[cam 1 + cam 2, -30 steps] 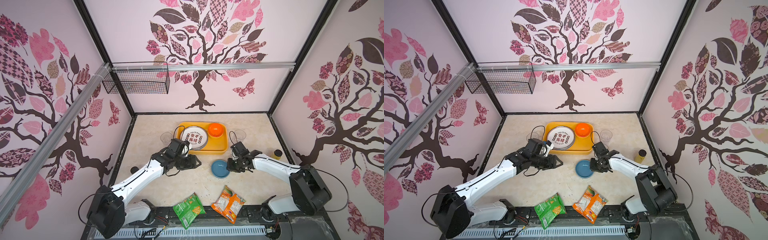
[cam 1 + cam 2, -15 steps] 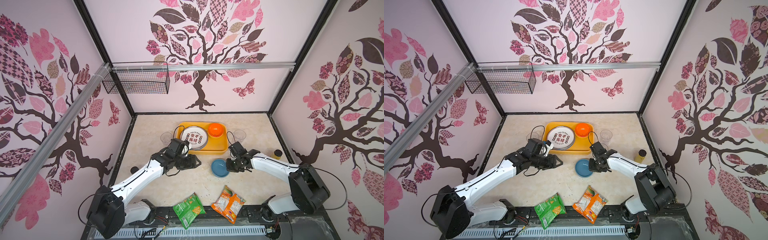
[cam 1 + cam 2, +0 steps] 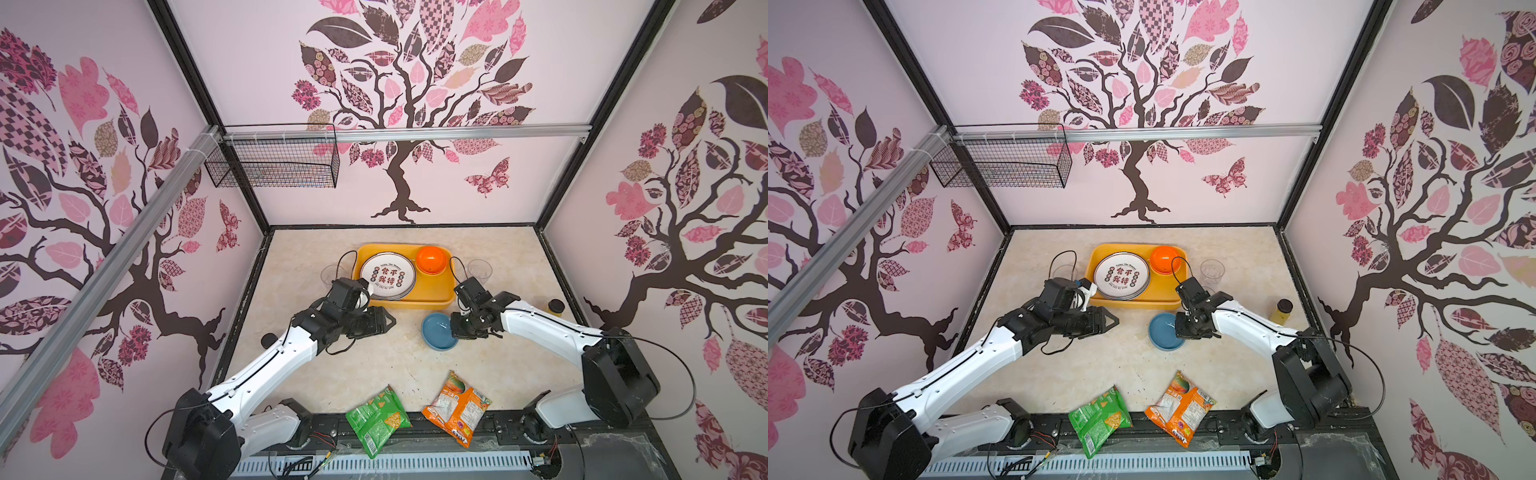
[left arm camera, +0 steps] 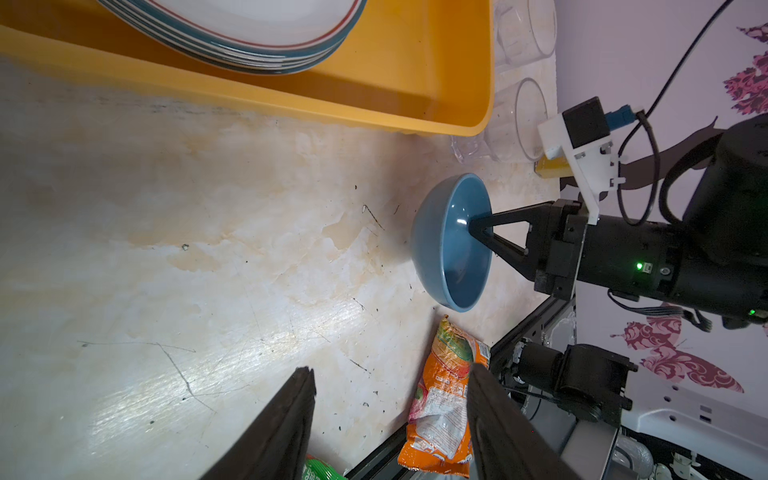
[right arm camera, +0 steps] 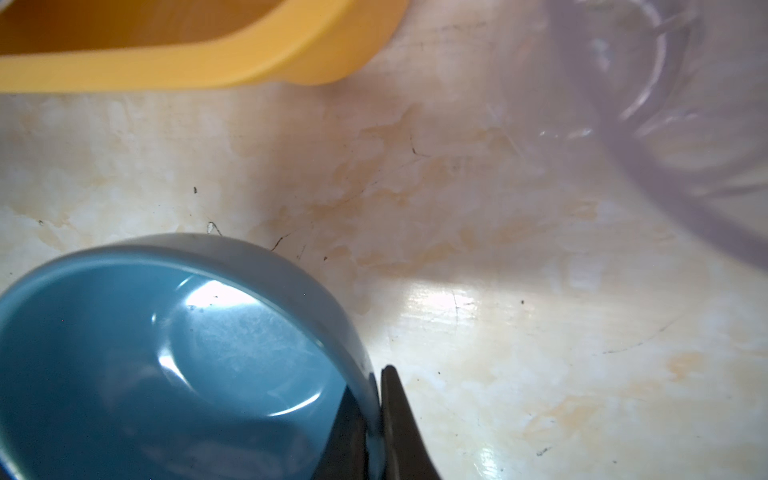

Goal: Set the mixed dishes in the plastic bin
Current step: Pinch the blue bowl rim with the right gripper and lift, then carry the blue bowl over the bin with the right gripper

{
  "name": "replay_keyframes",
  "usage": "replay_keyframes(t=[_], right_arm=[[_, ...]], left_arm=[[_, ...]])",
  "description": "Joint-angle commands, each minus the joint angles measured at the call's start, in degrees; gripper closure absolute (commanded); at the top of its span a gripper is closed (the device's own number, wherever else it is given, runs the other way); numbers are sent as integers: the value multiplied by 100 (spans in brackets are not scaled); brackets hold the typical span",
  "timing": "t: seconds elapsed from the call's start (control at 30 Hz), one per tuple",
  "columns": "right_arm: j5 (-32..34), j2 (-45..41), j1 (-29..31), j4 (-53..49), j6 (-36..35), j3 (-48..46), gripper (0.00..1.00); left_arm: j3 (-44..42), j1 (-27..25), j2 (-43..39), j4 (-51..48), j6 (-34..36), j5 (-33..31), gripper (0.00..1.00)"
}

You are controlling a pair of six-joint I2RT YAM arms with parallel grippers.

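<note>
At the centre-right of the worktop [image 3: 415,374], the right jaws are clenched on the rim of the blue bowl [image 3: 439,331]. The right wrist view shows one finger [image 5: 399,424] outside the bowl's wall and the other inside it. The bowl sits just in front of the near wall of the plastic bin [image 3: 440,291], close to its right-hand corner. Whether the bowl is clear of the surface cannot be told.

Left of the bowl, the left jaws stand released with nothing between them. They are held above bare worktop and point towards the bowl.

The bin holds a stack of white plates [image 3: 388,276] on its left side and an orange bowl [image 3: 432,259] in its far right corner. One clear cup [image 3: 330,274] stands just beside the bin's left wall, and another clear cup [image 3: 478,270] stands near its right wall.

Further out, a small yellow bottle [image 3: 555,307] stands by the right wall. A green snack bag [image 3: 378,419] and an orange snack bag [image 3: 457,409] lie at the worktop's near edge. A black wire basket [image 3: 274,160] hangs from the rail on the back wall.
</note>
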Motion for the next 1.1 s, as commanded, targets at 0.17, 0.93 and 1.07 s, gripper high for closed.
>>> replay_keyframes(t=[0.17,0.93,1.07], right_arm=[[272,-38,40,-545,-271,845,94],[651,1433,-526,-969,-601,3395,94],[613,1725,-698,-927,-548,3735,94]], left_arm=[[-244,489,-396,-13,-126,-31,39],[387,944,-280,-551,153,-277,38],[400,962,-258,-598,138,-269,38]])
